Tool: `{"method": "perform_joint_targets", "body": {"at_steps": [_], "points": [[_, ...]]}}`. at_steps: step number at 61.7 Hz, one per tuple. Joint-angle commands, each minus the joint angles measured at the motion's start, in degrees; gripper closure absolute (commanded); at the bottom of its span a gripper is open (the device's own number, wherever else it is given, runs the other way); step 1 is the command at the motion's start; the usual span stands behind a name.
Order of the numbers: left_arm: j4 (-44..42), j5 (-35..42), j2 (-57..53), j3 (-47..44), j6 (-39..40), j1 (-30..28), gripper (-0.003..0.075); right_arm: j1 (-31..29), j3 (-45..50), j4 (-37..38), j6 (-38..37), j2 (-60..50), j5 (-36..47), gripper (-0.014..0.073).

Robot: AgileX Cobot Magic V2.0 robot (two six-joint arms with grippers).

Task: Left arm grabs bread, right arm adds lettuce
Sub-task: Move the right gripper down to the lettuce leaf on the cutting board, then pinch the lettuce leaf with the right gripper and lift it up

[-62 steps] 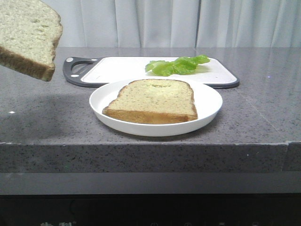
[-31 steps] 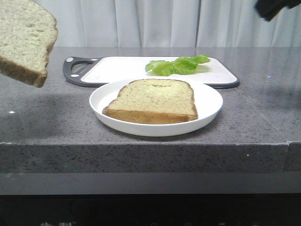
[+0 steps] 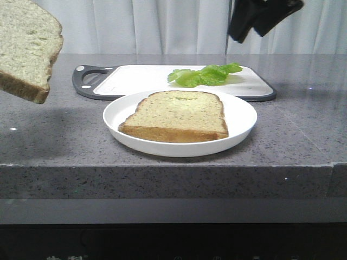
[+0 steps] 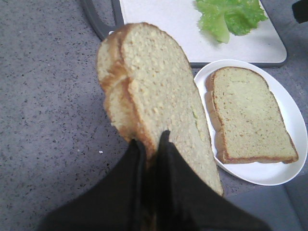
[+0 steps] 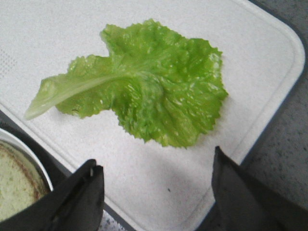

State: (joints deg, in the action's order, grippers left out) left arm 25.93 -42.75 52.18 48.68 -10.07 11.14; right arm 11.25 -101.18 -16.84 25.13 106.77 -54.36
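**A:** Bread first: your left gripper has its two black fingers pinched shut on the lower crust edge, and the slice stands up from them, tilted. In the front view it hangs at the upper left of the frame, clear of the grey counter.

**B:** And the other side?

**A:** Your right gripper is spread wide and holds nothing. The lettuce lies flat on the white cutting board, above the gap between the fingers in the wrist frame; probably not touched, though height is hard to judge.

**B:** What changed?

**A:** Half a second ago your right arm only showed at the upper right corner; it has since moved leftward. The second slice stays on the white plate.
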Motion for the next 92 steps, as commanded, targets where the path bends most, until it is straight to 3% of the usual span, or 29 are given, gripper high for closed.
{"method": "perform_joint_targets", "body": {"at_steps": [1,26,44,62,83,92], "points": [[1.45,3.62,-0.77,1.59,-0.21,-0.38,0.0739,0.31,-7.74,-1.52,0.93,1.41,-2.93,0.0084],[1.45,3.62,-0.66,1.59,-0.21,-0.38,0.0739,1.76,-20.58,-0.81,0.93,12.47,-11.22,0.0084],[1.45,3.62,-0.66,1.59,-0.21,-0.38,0.0739,1.76,-21.25,4.13,0.93,12.83,-12.69,0.0084],[1.45,3.62,-0.66,1.59,-0.21,-0.38,0.0739,1.76,-21.31,3.47,0.93,13.85,-12.56,0.0089],[1.45,3.62,-0.66,1.59,-0.21,-0.38,0.0739,1.76,-21.31,3.42,0.93,13.85,-12.64,0.0376],[1.45,3.62,-0.66,1.59,-0.21,-0.38,0.0739,1.76,-21.31,3.42,0.93,13.85,-12.68,0.0571]]}}
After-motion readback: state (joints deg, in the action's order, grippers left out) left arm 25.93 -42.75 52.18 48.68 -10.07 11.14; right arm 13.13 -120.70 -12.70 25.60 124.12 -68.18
